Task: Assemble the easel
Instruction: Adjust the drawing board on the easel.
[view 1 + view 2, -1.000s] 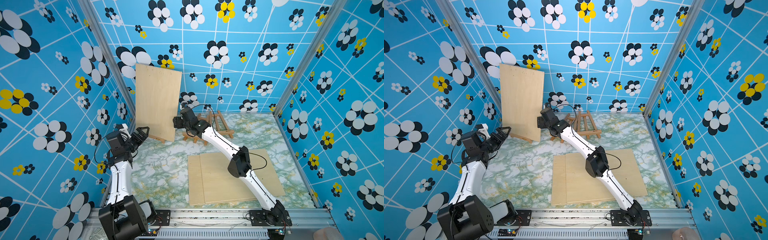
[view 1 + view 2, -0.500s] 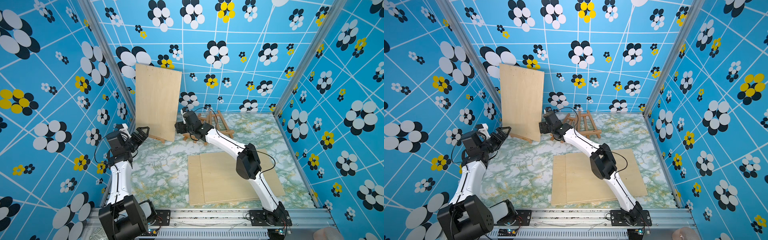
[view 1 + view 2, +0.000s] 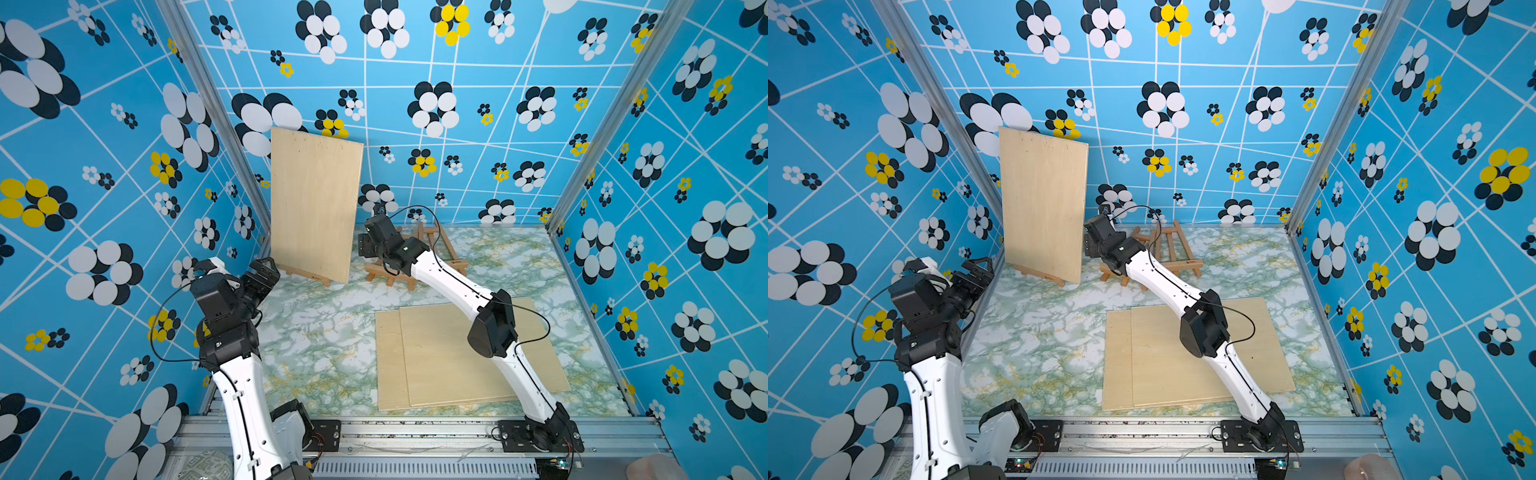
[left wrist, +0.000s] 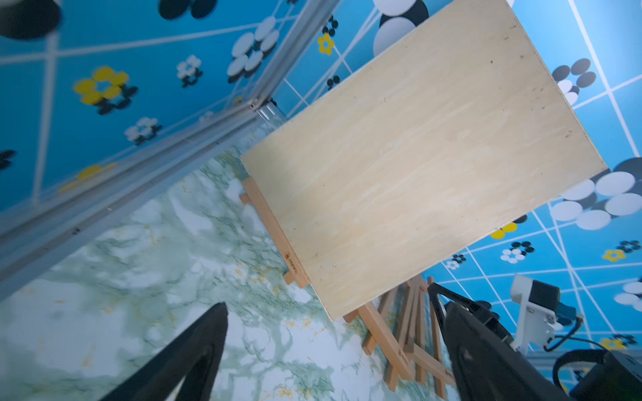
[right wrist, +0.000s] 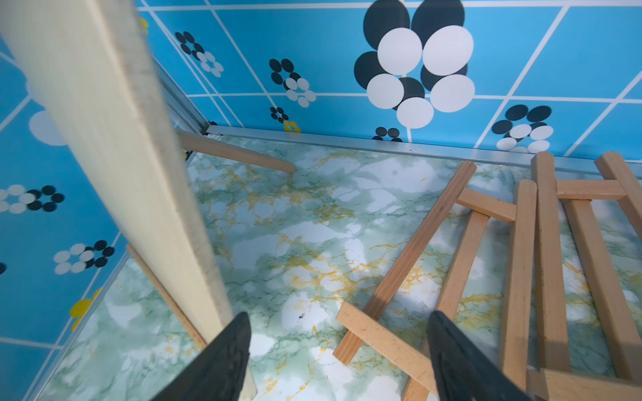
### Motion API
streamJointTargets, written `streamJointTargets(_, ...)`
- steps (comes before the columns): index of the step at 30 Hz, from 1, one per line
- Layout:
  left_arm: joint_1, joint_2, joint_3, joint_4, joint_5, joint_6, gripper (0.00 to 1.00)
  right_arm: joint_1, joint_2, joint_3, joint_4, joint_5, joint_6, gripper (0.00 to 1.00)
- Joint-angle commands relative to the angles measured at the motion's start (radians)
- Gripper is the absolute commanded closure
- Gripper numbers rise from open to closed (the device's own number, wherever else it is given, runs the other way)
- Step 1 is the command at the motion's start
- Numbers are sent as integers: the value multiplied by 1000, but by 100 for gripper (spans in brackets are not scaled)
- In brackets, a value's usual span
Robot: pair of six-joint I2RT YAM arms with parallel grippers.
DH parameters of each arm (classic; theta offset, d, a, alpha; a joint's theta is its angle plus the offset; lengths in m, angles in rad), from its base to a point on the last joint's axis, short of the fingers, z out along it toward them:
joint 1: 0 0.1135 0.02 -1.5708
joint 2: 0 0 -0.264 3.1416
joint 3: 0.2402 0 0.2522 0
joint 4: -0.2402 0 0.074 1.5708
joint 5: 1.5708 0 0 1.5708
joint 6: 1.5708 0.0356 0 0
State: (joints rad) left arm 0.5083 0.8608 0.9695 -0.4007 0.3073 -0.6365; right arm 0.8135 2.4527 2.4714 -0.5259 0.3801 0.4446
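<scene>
A wooden easel stands at the back left with a tall plywood board upright on its ledge. Two folded easels lie flat, overlapping, at the back centre. My right gripper is open and empty just right of the board's edge; the board passes outside one finger. At the left wall my left gripper is open and empty, facing the standing easel from a short way off.
Two plywood boards lie stacked flat at the front right, under my right arm. Patterned blue walls close in the left, back and right. A metal rail runs along the front edge.
My right gripper has risen a little beside the board's edge and its jaws have widened slightly; the right elbow has swung to the right. The left arm has risen and drawn back.
</scene>
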Motion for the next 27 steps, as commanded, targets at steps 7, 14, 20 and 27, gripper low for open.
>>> streamJointTargets(7, -26, 48, -2, -288, -459, 127, 1, 10, 92, 130, -30, 80, 47, 19)
streamJointTargets(14, -26, 39, -64, -231, -356, 105, 1, 10, 115, 145, 6, 65, 57, 19)
streamJointTargets(20, -28, 27, -90, -205, -310, 111, 1, 10, 192, 256, 66, -20, 50, 19)
streamJointTargets(27, -28, 32, -116, -169, -273, 108, 1, 1, 205, 250, 117, -18, 54, 19)
